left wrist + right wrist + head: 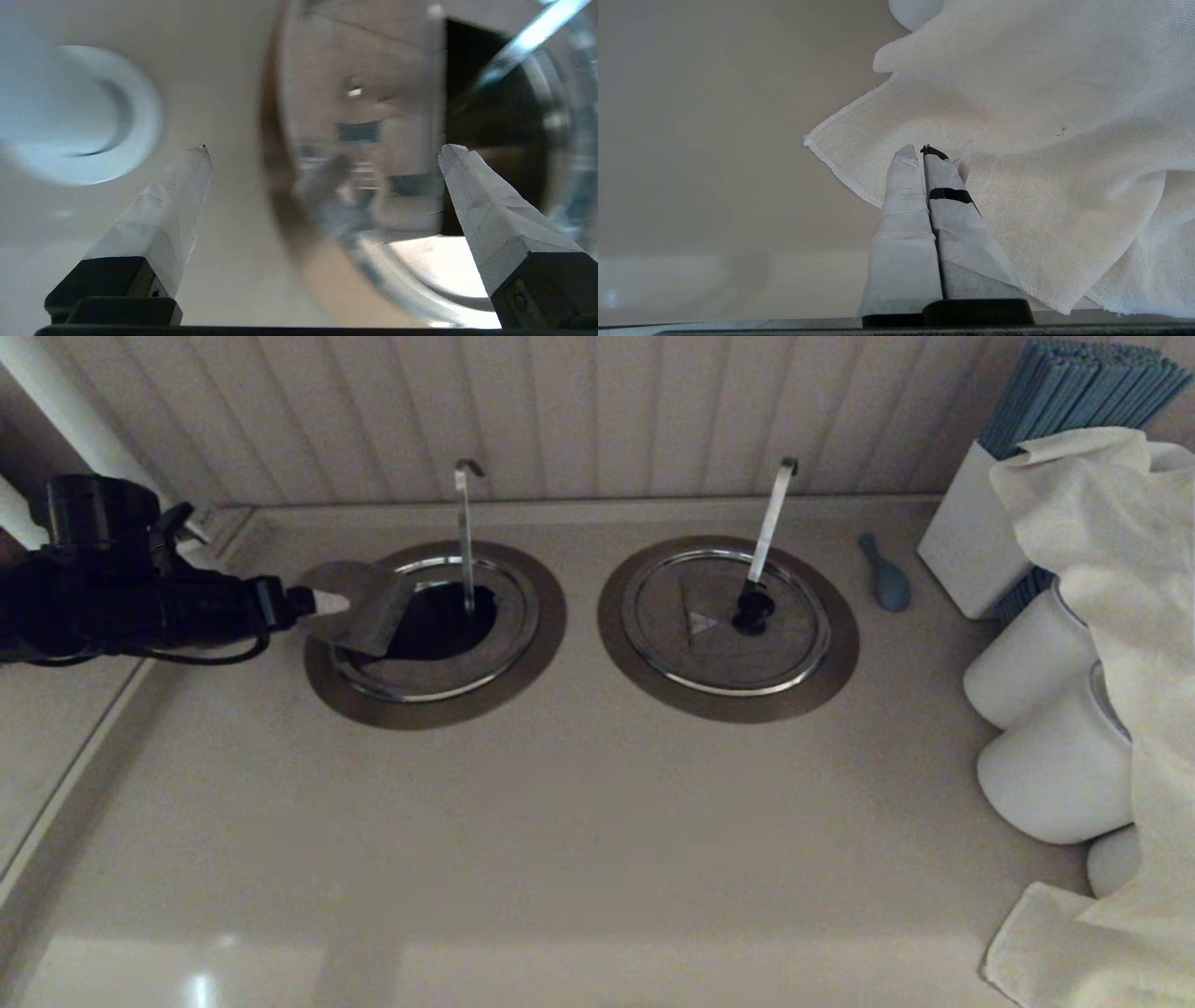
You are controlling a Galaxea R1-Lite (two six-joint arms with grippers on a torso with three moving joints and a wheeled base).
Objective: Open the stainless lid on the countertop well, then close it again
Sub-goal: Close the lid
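White-taped fingers (486,205) of my left gripper (322,602) spread wide, holding nothing, at nine o'clock of the round brushed-steel stainless lid (369,607). That lid stands tilted up on its near-left side, probably hinged, baring the dark countertop well (439,625). My right gripper (924,161), fingers pressed together, idles over a white cloth (1041,140).

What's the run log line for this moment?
stainless lid: tilted up, countertop well open | left gripper: open beside lid | right gripper: shut, parked
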